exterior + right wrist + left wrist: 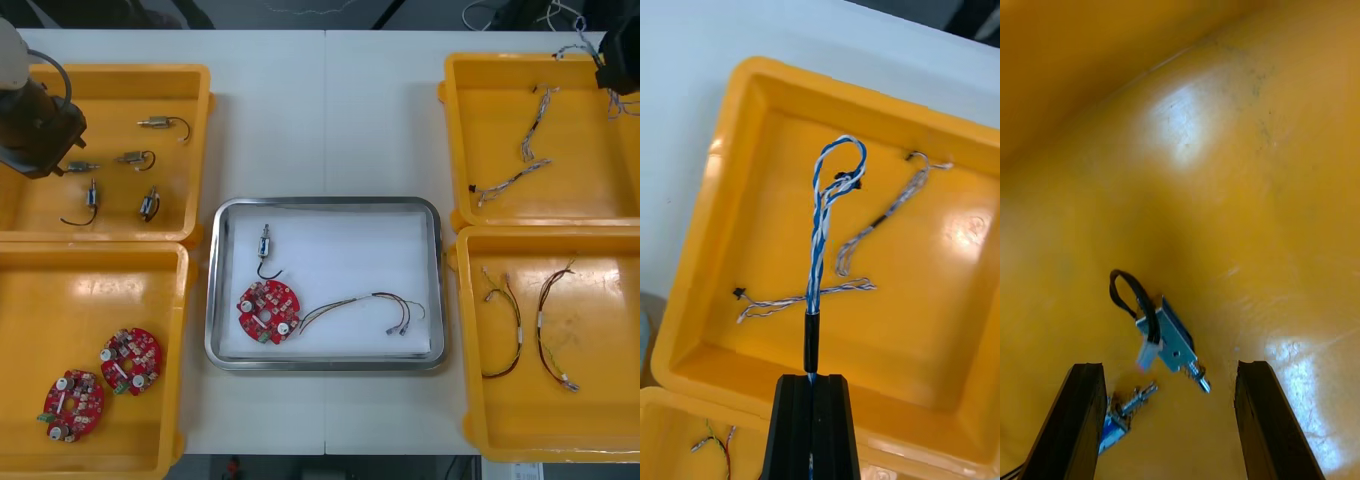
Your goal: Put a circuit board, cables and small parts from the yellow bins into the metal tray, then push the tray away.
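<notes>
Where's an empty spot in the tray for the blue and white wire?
Right gripper, over the far right bin, holds the wire. Bare white patch in the metal tray: right of the small metal part, above the red and yellow cable. Crowded around the circuit board.

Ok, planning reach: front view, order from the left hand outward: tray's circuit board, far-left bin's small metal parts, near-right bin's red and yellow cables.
1. Small metal parts, beside the left hand.
2. Circuit board, in the tray.
3. Red and yellow cables, near right bin.
</notes>
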You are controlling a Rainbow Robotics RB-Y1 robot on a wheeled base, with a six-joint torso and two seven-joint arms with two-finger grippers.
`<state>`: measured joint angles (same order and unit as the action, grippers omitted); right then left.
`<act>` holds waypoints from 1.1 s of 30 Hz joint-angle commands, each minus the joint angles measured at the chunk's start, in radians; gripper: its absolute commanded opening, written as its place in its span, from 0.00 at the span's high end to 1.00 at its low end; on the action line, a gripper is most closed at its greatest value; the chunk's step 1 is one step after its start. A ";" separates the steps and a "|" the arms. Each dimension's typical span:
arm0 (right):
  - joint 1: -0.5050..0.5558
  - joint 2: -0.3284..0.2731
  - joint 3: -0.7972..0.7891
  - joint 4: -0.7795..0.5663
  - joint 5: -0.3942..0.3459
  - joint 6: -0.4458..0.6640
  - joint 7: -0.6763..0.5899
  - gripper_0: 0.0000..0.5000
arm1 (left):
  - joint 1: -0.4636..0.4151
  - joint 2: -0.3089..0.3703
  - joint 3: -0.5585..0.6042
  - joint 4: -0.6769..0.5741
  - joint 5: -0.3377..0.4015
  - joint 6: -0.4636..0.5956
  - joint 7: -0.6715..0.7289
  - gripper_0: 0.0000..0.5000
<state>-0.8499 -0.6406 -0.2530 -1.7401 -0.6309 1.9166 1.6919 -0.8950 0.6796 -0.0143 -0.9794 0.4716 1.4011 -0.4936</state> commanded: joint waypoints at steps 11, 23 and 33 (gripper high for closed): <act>0.028 0.009 0.250 -0.253 -0.207 0.003 0.063 1.00 | -0.051 -0.025 -0.079 0.122 -0.007 -0.169 -0.011 0.00; 0.028 0.093 0.488 -0.305 -0.201 0.003 0.132 1.00 | -0.051 -0.038 -0.105 0.145 0.009 -0.188 -0.011 0.00; 0.068 0.113 0.699 -0.303 -0.093 -0.162 0.394 1.00 | -0.051 -0.038 -0.104 0.145 0.010 -0.188 -0.023 1.00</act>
<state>-0.8094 -0.5422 0.3813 -2.0095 -0.7502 1.8068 2.0476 -0.9065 0.6598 -0.1003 -0.8364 0.4741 1.2257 -0.4936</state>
